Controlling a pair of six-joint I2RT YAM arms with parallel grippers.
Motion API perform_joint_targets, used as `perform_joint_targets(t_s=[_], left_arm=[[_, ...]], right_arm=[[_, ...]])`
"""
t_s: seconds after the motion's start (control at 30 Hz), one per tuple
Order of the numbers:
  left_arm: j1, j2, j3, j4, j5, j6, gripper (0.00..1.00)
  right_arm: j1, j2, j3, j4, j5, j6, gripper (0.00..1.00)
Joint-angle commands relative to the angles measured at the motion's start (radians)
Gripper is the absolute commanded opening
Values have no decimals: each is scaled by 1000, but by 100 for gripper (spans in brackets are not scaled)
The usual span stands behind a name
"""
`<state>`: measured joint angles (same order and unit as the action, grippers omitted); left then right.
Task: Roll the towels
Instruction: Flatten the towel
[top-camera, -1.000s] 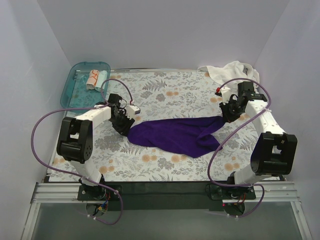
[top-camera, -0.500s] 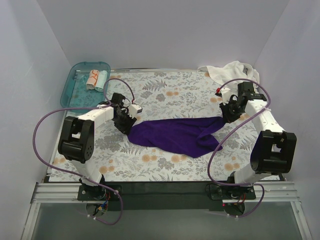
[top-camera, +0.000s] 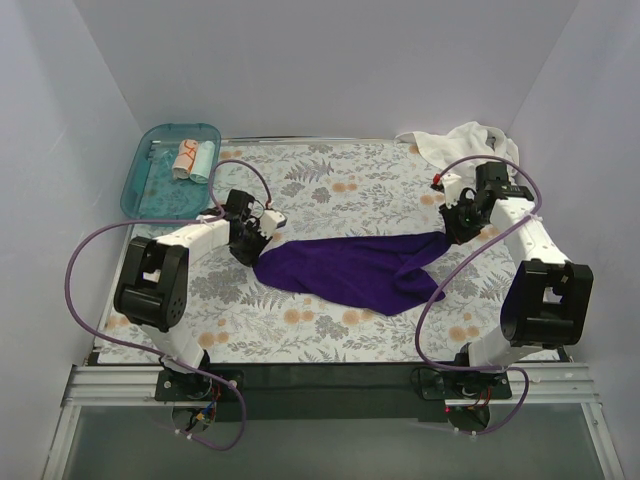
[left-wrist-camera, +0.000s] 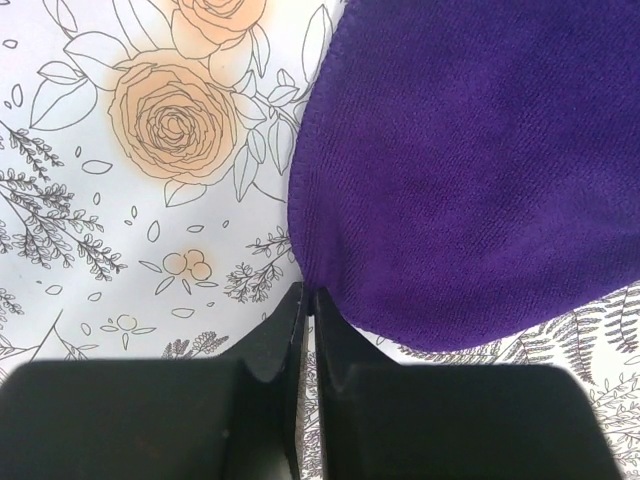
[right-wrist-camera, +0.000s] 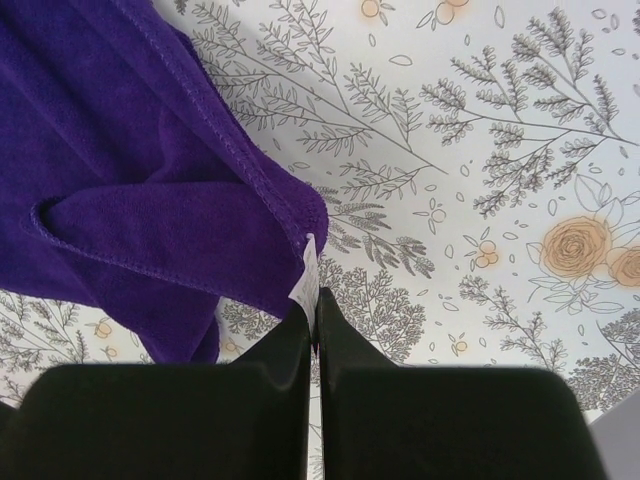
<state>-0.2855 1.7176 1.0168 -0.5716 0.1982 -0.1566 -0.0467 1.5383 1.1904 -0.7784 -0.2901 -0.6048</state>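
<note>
**Holding the purple towel at both ends, with no rolling begun**

Two small rolls, one white-orange (top-camera: 185, 157) and one pale teal (top-camera: 204, 157), lie in the teal tray (top-camera: 150, 195) at the far left corner, so this part of the work looks finished.

The dark purple towel (top-camera: 350, 270) lies in the middle of the floral sheet (top-camera: 340, 180). It is drawn long from left to right, with folds and wrinkles near its right end, and no part of it is rolled.

The left end effector (top-camera: 254, 250) has its fingers pressed together on the left hem of this towel. The right end effector (top-camera: 450, 232) is clamped on the right corner, just beside a small white label (right-wrist-camera: 303, 272). I judge that the arms are drawing the cloth flat, which is only the preparation.

The white towel (top-camera: 460, 143) sits crumpled at the far right corner, apart from both arms and untouched.

So two towels remain. The purple one must be flattened and rolled, and then the white one.
</note>
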Motion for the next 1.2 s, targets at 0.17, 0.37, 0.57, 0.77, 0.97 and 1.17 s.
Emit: perform_joint_targets(t_s=[0.17,0.37,0.57,0.77,0.97,1.17], left_arm=[[77,-4,207,-92,-31,74,0],[226,-35,449,-212,52,130,0],[233,-176,508,-269,147,183,0],[236,-441,378,-241,72,192,0],[238,-644,293,-263,20,163,0],[238,-805,263,-332,-11,175,0]], right_arm=[[-54,-12,173,13,-12,14,1],[-88,-23,366,-1,-6,20,1],[-90,-101,460,-33,-47,25,1],[-90,-279,372,-68,-49,-15,1],[-90,-475,256,-81,-21,-55,1],[-90,-636,195,-105,-32,-72,1]])
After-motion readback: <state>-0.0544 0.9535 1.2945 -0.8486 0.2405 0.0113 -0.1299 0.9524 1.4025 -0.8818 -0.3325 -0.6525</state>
